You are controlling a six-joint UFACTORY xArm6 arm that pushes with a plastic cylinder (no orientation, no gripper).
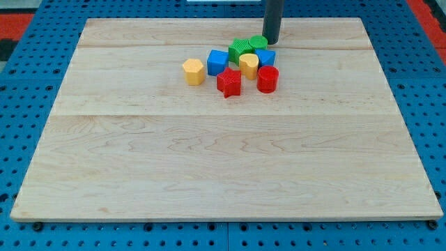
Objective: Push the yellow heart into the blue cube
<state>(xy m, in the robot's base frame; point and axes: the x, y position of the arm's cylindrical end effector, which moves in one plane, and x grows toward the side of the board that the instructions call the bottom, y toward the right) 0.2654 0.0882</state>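
Note:
The yellow heart (249,65) sits in a tight cluster near the view's top centre. A blue cube (217,62) lies just to its left, and a second blue block (265,57) touches it on the right. My tip (271,41) stands just above and right of the cluster, close to a green round block (258,43). A green block (240,49) sits behind the heart. A red star (228,82) and a red cylinder (267,79) lie in front of it.
A yellow hexagonal block (194,71) stands apart to the left of the cluster. The wooden board (223,174) lies on a blue pegboard surface (28,104).

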